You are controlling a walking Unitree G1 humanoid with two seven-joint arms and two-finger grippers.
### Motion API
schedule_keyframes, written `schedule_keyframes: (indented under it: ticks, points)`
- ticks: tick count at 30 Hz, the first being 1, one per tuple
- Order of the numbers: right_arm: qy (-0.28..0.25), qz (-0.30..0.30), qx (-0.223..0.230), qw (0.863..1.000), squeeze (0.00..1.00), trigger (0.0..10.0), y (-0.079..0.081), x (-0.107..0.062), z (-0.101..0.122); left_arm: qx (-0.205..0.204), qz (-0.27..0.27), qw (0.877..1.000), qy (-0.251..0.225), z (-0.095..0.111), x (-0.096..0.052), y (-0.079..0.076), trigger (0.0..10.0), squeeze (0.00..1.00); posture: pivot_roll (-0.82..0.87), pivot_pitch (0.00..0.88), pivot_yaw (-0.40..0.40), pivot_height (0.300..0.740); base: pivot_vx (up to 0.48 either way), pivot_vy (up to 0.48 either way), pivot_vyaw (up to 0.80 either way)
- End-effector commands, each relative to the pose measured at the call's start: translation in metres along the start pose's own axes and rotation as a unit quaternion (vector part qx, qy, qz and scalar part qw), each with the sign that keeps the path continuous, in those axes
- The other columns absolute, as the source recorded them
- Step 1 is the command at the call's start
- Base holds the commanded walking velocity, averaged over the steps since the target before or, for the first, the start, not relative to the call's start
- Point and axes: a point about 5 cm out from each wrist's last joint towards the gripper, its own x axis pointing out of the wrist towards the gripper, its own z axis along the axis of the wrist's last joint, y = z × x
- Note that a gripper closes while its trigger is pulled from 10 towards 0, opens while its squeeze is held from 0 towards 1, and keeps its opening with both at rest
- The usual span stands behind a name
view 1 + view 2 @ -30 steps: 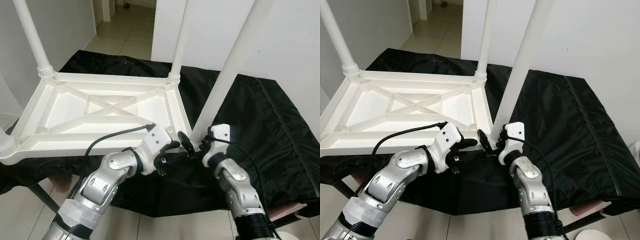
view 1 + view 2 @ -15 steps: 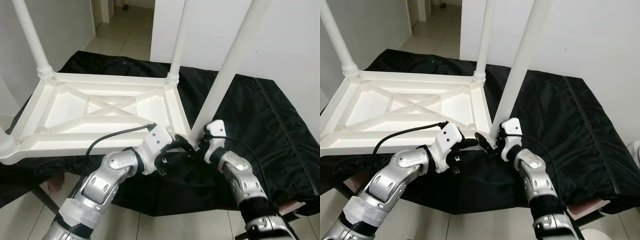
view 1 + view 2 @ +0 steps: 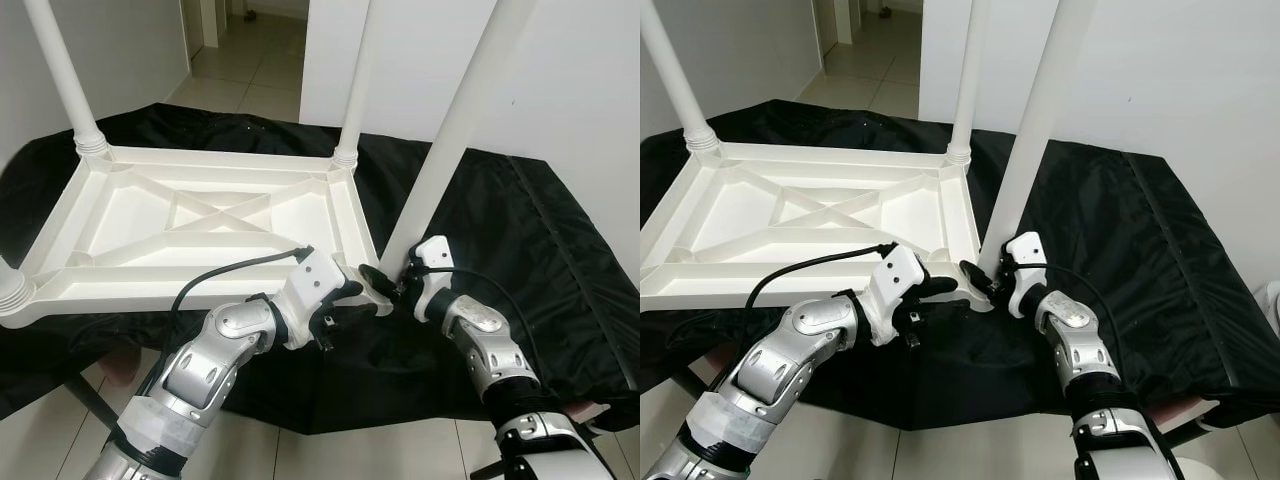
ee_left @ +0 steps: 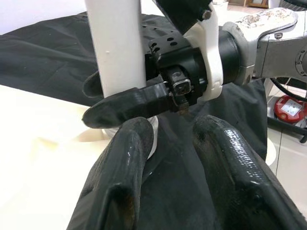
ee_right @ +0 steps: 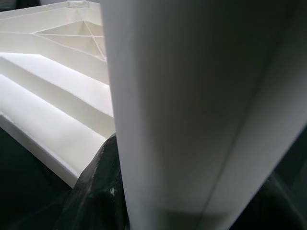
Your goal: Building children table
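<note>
The right gripper [image 3: 388, 287] is seen at the near right corner of an upturned white plastic table top [image 3: 190, 225], its two black fingers closed around the foot of a white table leg [image 3: 455, 130]. In the left wrist view, one of these fingers [image 4: 127, 106] is pressed across the front of the leg, and part of the other is seen past the leg's far side. In the right wrist view, the leg [image 5: 192, 110] stands close before the camera, with a black finger [image 5: 98, 191] against its side.

The left gripper [image 3: 362, 285] is held just beside that same corner, facing the right gripper. Its fingers [image 4: 117, 187] are parted by a narrow gap, and nothing is gripped between them; one fingertip lies close by the base of the leg.

The held leg rises from the corner socket and leans slightly to the right. The table top lies underside up, its ribbed bracing exposed. Two more legs are stood upright in its far corners: one at the far left [image 3: 65, 75] and one at the far right [image 3: 358, 85]. A ribbed end of another leg [image 3: 10, 292] is glimpsed at the near left corner.

The table top is rested on a surface draped in black cloth [image 3: 520, 235]. A white wall [image 3: 590, 90] stands behind on the right, and a tiled floor [image 3: 245, 70] is seen beyond.
</note>
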Motion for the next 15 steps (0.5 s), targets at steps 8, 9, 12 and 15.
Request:
schedule_keyframes:
  ticks: [8, 9, 12, 15]
  points:
    - [0.015, -0.035, 0.034, 0.999, 0.00, 10.0, -0.0029, -0.0039, -0.0088, 0.000, 0.001, 1.000, -0.001, 0.0031, -0.0011, 0.0004, 10.0, 0.00, 0.08, 0.000, -0.080, 0.740, 0.000, 0.000, 0.00]
    - [0.011, -0.056, 0.031, 0.998, 0.00, 10.0, -0.0036, -0.0030, -0.0069, 0.000, 0.001, 1.000, -0.001, 0.0031, -0.0010, 0.0002, 10.0, 0.00, 0.08, 0.000, -0.080, 0.740, 0.000, 0.000, 0.00]
    - [0.008, -0.092, 0.024, 0.995, 0.00, 10.0, -0.0046, -0.0019, -0.0054, -0.001, 0.000, 1.000, -0.002, 0.0034, -0.0004, -0.0003, 10.0, 0.00, 0.08, 0.000, -0.077, 0.740, 0.000, 0.000, 0.00]
    - [0.004, -0.120, 0.034, 0.992, 0.00, 10.0, 0.0013, 0.0005, -0.0063, -0.001, -0.002, 1.000, -0.003, 0.0037, 0.0002, -0.0007, 10.0, 0.00, 0.08, 0.000, -0.076, 0.740, 0.000, 0.000, 0.00]
